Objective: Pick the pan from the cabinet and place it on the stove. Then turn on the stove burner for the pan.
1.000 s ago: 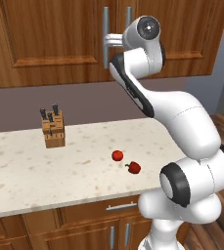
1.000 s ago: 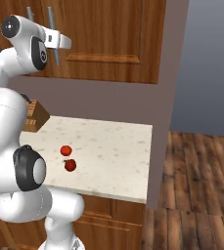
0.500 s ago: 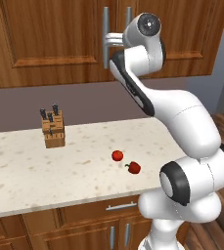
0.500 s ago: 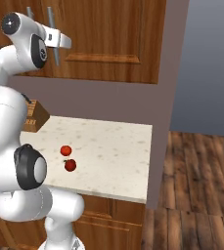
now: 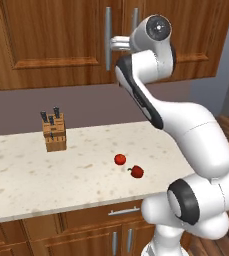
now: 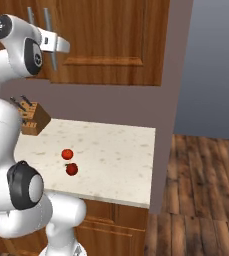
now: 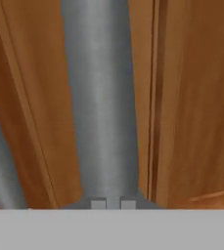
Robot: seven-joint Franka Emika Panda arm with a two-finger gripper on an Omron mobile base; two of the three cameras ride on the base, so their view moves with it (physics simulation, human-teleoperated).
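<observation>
The cabinet [image 5: 51,40] hangs on the wall above the counter, and the right of its panelled doors is slightly open. My gripper [image 5: 109,42] is up at the right of its two vertical grey bar handles and is shut on that handle [image 7: 101,97]. In the hand view the bar runs straight up from between my fingertips [image 7: 99,203], with the seam between the doors just beside it. From the right base view, the gripper [image 6: 53,45] crosses the same handle of the cabinet [image 6: 111,40]. The pan is hidden behind the doors. The stove is out of view.
A wooden knife block [image 5: 53,132] stands at the back of the speckled counter [image 5: 26,180]. Two small red vegetables [image 5: 120,159] [image 5: 136,172] lie near the counter's front right. Low drawer cabinets [image 5: 86,225] sit beneath. A tall brown side panel [image 6: 168,100] ends the counter, with wooden floor [image 6: 201,190] beyond.
The right door has begun to open: the gripper stays shut on the door handle and the arm's upper joint has drifted very slightly to the right.
</observation>
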